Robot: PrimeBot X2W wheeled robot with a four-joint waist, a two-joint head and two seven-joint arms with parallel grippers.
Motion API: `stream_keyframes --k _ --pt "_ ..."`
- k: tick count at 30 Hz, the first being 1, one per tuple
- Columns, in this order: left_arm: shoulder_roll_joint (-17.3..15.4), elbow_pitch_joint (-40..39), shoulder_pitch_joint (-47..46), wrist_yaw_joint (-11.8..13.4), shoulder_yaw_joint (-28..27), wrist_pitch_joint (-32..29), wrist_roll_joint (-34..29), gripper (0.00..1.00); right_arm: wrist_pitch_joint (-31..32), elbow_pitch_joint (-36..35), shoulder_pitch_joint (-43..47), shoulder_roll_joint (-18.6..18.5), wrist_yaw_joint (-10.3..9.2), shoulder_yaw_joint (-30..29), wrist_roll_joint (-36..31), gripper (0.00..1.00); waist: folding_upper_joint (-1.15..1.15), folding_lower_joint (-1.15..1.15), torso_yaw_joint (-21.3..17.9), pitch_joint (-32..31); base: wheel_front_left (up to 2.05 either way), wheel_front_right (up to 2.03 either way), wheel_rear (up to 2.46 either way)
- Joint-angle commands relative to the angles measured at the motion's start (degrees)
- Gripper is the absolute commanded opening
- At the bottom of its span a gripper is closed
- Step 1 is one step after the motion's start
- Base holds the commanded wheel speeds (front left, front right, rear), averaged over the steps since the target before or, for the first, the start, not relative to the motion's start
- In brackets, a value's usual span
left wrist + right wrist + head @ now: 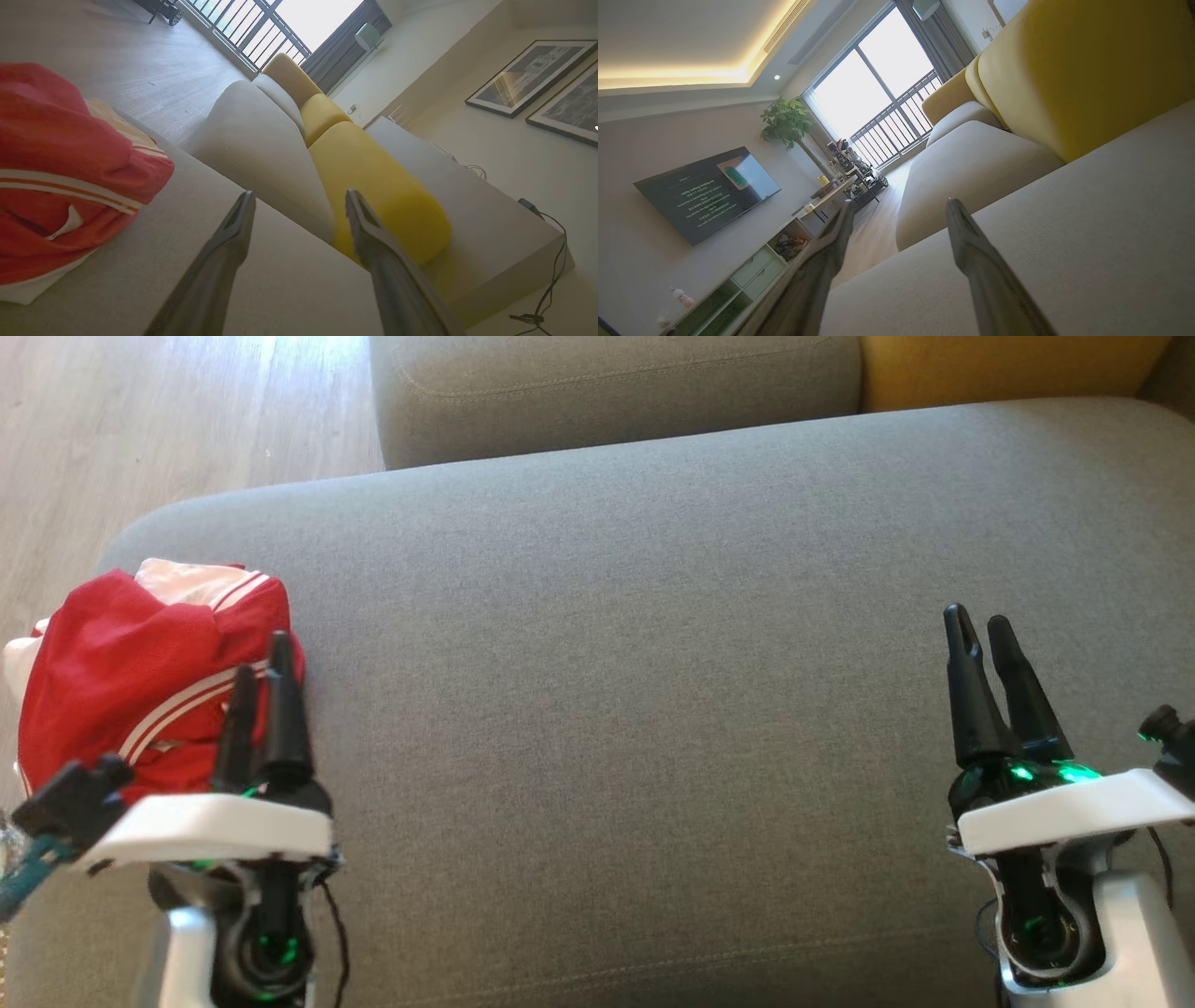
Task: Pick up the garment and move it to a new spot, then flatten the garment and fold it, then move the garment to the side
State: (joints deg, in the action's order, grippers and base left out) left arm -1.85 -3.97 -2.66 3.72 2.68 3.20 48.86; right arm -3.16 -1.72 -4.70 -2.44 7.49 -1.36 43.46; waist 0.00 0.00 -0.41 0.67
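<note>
The garment [140,672] is a red top with white stripes, bunched in a heap at the left end of the grey sofa cushion [635,691]; it lies at the left in the left wrist view too [60,177]. My left gripper [261,658] hovers over the heap's right edge, open with nothing between its fingers [233,233]. Far to the right, my right gripper [980,625] stands open and empty above bare cushion, its fingers [971,252] spread apart in the right wrist view.
A second grey cushion [607,392] and a yellow cushion [1008,369] lie beyond the work cushion. Wooden floor [140,420] runs at the left. A low grey table [467,200] stands behind the sofa; a TV [710,191] hangs on the wall.
</note>
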Motion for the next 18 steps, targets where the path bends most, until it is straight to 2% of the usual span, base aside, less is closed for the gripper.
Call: stream_keyframes --k 1,2,4,9,18 --pt "-1.5 -2.9 -2.8 1.3 0.7 0.8 -3.3 1.0 -0.8 -2.7 -1.9 -0.4 0.01 0.9 -2.6 1.0 0.0 0.0 -0.1 0.0 0.0 0.0 0.0" --pt "-1.5 -2.9 -2.8 1.3 0.7 0.8 -3.3 1.0 -0.8 -2.7 -1.9 -0.4 0.01 0.9 -2.6 1.0 0.0 0.0 -0.1 0.0 0.0 0.0 0.0" --pt "-2.8 -2.8 -2.9 3.3 2.9 1.2 -6.2 1.0 -1.1 -2.9 -1.9 -0.4 0.01 1.3 -4.6 1.0 0.0 0.0 -0.1 0.0 0.0 0.0 0.0" --pt "-5.2 -1.9 -3.2 10.3 8.6 2.0 -10.4 1.0 -2.0 -3.0 -1.5 -0.4 0.01 2.7 -8.7 1.0 0.0 0.0 -0.1 0.0 0.0 0.0 0.0" --pt "-10.3 1.6 -5.1 19.9 18.3 3.5 -17.9 1.0 -3.5 -2.8 -1.0 -0.5 0.01 4.2 -17.5 1.0 0.0 0.0 0.0 0.1 0.0 0.0 0.0"
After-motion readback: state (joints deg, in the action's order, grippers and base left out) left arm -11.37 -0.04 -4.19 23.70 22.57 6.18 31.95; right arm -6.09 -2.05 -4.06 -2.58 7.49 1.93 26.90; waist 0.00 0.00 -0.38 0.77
